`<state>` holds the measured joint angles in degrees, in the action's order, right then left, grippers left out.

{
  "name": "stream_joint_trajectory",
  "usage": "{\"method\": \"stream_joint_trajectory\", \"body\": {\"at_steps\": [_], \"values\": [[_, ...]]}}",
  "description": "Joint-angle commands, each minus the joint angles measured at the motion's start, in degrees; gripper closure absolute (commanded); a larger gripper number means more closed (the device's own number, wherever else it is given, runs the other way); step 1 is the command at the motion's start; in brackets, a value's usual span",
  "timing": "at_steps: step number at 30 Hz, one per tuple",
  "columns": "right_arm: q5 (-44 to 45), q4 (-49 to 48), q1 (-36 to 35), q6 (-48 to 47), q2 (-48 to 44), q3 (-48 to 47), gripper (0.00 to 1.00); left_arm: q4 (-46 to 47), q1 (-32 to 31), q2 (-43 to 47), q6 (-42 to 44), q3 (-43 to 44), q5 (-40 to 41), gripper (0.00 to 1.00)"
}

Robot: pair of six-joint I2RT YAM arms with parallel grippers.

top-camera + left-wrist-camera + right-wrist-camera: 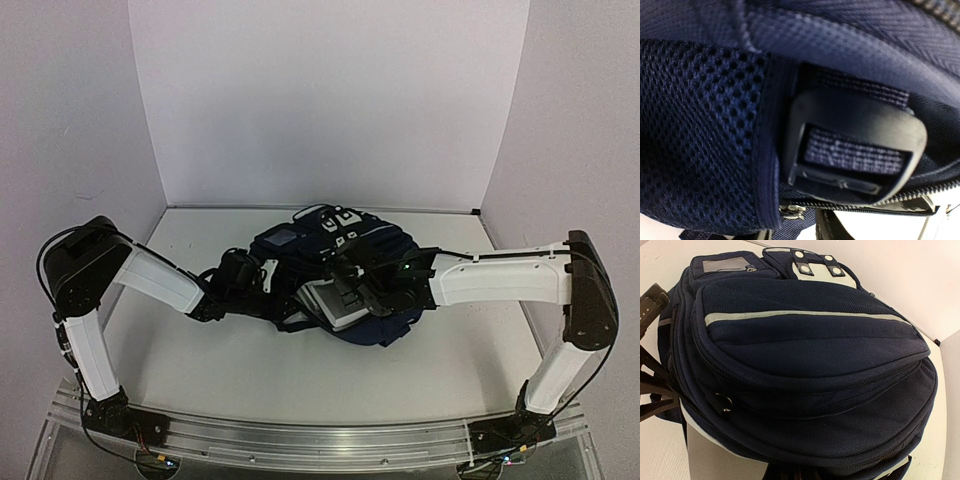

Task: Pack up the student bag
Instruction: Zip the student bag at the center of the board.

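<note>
The student bag is laid on its side at the middle of the worktop, between the two arms. Its navy fabric is crossed by a thin pale stripe, and a light panel with dark tabs and white studs is seen at its far end. A small metal ring is hung beside a zip line on the side.

The left claw is pressed against the bag's left side. In the left wrist view only the bag's mesh pocket, a dark plastic buckle threaded with webbing, and an open zipper below it are shown. Whether this claw is apart or together cannot be told.

The right claw is set over the bag's near edge, just above a pale flat patch that cannot be identified. Its jaws are brought fully together. Whether any fabric is pinched between them cannot be told.
</note>
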<state>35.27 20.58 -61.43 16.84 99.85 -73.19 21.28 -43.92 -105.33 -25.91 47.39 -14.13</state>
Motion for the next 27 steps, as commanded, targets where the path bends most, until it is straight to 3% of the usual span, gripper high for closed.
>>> {"method": "stream_joint_trajectory", "body": {"at_steps": [1, 8, 18, 27], "values": [[1.49, -3.18, 0.33, 1.53, -1.99, -1.2, 1.0, 0.99, 0.06, -0.82, 2.24, 3.49, 2.32, 0.8], [1.87, -3.18, 0.33, 1.98, -2.63, -1.1, 1.0, -0.62, -0.02, 1.21, 3.05, 2.32, 1.1, 0.99], [1.94, -3.21, 0.35, 3.16, -1.2, -2.26, 1.0, -3.88, -2.87, 4.91, 2.51, 3.61, -10.23, 1.0], [2.08, -3.52, 0.35, 5.58, 0.26, -3.35, 1.0, -8.4, -8.95, 6.63, 1.96, 8.01, -11.26, 1.0]]}}
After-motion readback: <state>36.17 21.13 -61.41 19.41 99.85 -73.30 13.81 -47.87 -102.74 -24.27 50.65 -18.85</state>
